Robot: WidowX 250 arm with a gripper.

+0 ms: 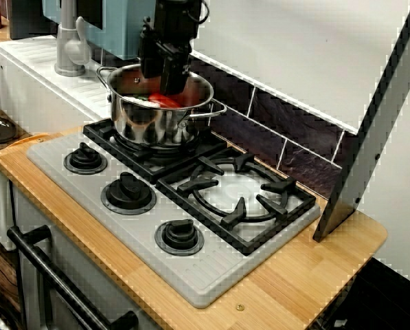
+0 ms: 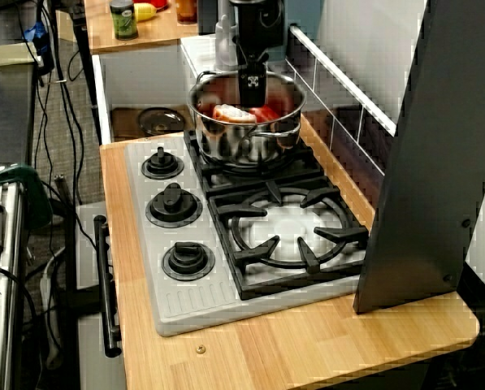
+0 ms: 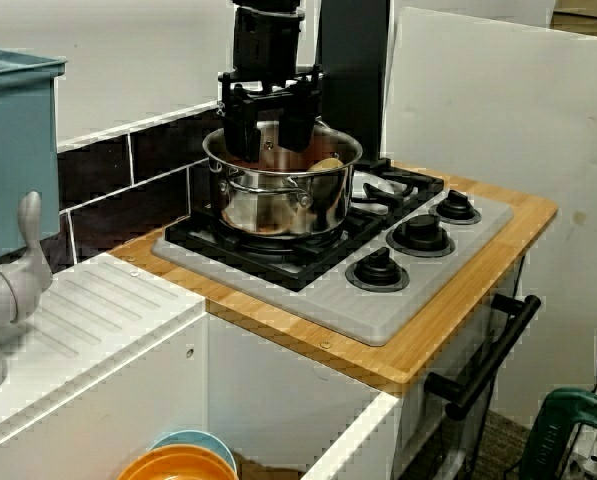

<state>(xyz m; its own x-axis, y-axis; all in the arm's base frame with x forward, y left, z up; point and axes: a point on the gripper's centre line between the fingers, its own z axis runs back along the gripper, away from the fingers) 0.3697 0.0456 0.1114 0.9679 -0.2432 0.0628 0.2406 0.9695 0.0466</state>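
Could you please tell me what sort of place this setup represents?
Most likely a kitchen, perhaps a mock-up: a grey gas hob with three knobs set on a wooden counter, a steel pot standing on it, and a faucet on the white unit beside it.

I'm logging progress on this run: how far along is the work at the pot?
Done: the steel pot sits on the stove, with a red piece and a pale piece inside. In hand: the gripper hangs over the pot's mouth, jaws spread, gripping nothing I can see. Left: probably just lifting the arm clear.
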